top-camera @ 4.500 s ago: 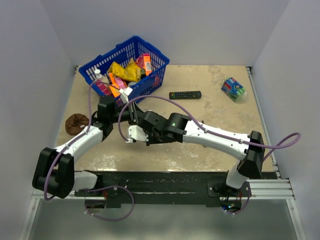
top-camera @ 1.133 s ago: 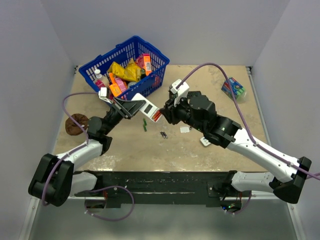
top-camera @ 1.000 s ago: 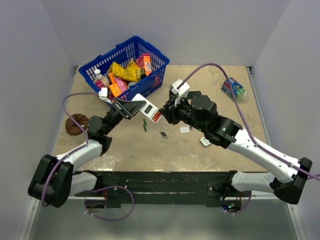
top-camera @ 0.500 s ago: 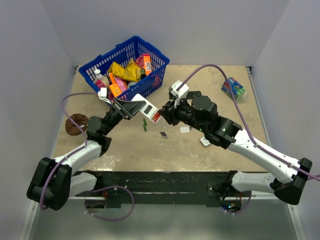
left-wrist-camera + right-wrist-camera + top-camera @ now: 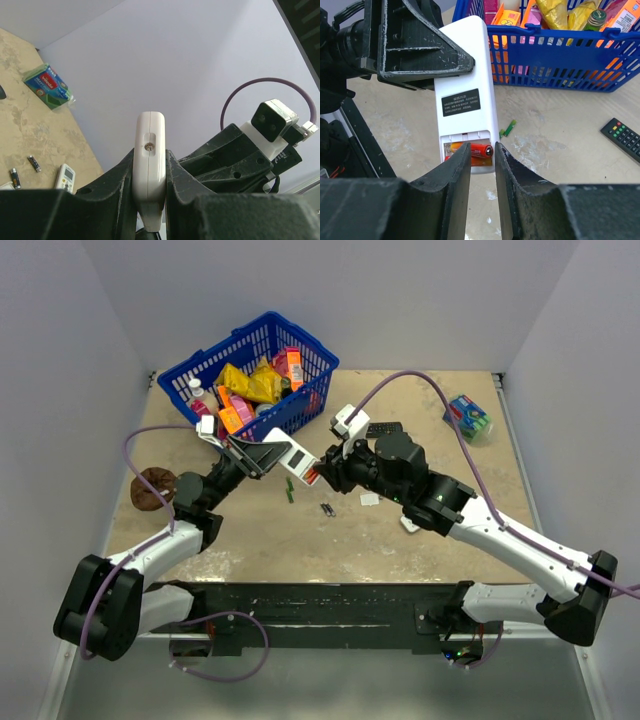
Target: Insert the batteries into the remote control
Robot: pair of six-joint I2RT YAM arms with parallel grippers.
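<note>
My left gripper (image 5: 262,454) (image 5: 149,165) is shut on the white remote control (image 5: 300,462) (image 5: 149,150) (image 5: 465,75) and holds it in the air, back side up. Its battery bay is uncovered, with red-orange batteries (image 5: 484,149) lying inside. My right gripper (image 5: 322,468) (image 5: 482,146) hovers at the bay end with its jaws a narrow gap apart. The left finger overlaps the upper battery, and the battery's end shows in the gap. Two green batteries (image 5: 290,490) (image 5: 507,128) and two dark batteries (image 5: 327,508) (image 5: 34,163) lie on the table below.
A blue basket (image 5: 250,345) full of packets stands at the back left. A black remote (image 5: 383,428) (image 5: 622,137), a small white remote (image 5: 410,523) (image 5: 65,177), a small white cover piece (image 5: 369,499), a sponge pack (image 5: 467,416) and a brown lump (image 5: 152,487) lie around.
My right gripper has edged left toward the remote's open end and its jaws have narrowed slightly. The left gripper and the remote have stayed put over the last second.
</note>
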